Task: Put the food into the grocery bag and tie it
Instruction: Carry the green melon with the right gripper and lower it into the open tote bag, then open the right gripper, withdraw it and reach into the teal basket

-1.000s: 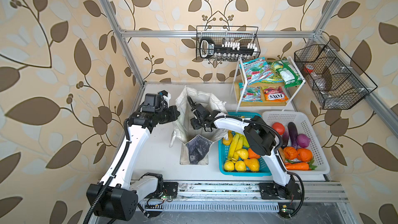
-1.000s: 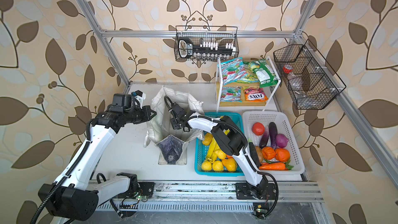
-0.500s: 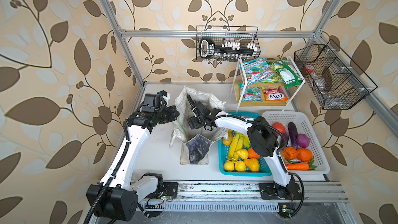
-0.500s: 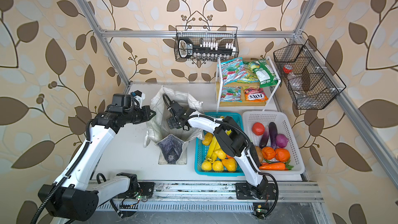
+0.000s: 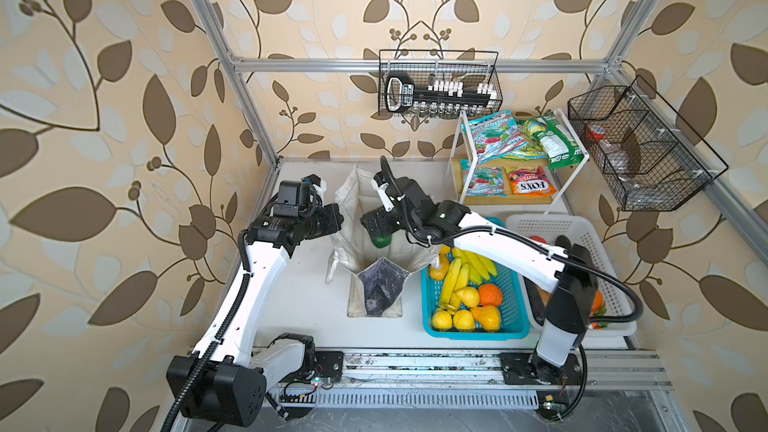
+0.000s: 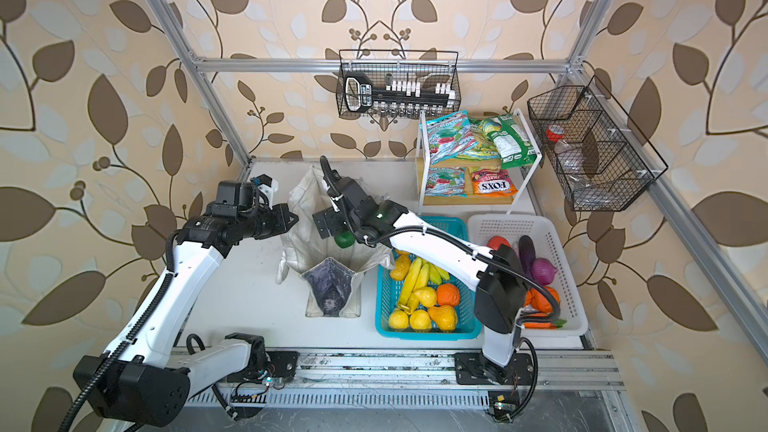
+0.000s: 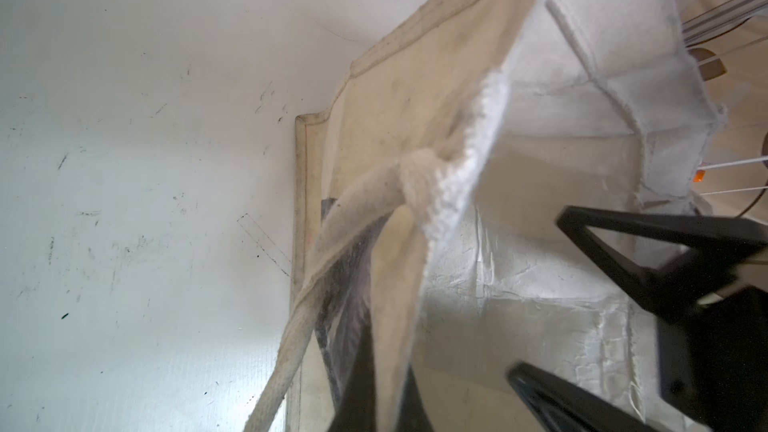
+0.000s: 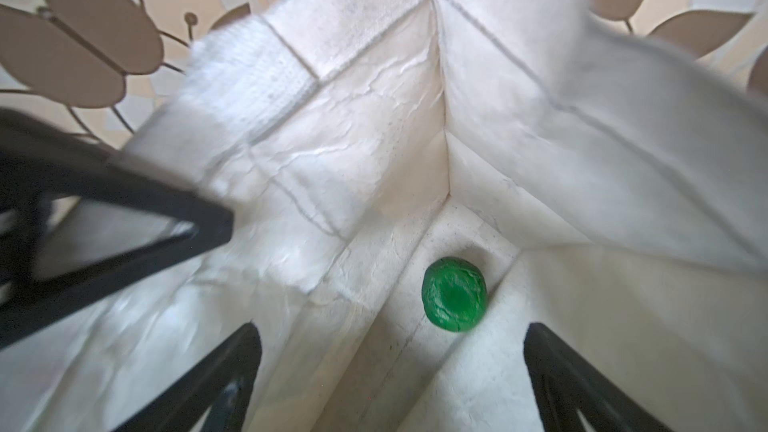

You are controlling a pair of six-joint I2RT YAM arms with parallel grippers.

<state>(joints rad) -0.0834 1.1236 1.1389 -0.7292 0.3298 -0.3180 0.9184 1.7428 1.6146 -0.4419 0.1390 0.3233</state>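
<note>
The bag stood on the scuffed white table with its mouth open. A fold of its rim ran down between the dark fingers of the left gripper, which were closed on the cloth. A pale strap hung from a bunched spot at the rim and passed in front of the dark print on the bag's side. Over the crinkled lining inside the mouth, the right gripper showed its black jaws well apart, holding nothing.
</note>
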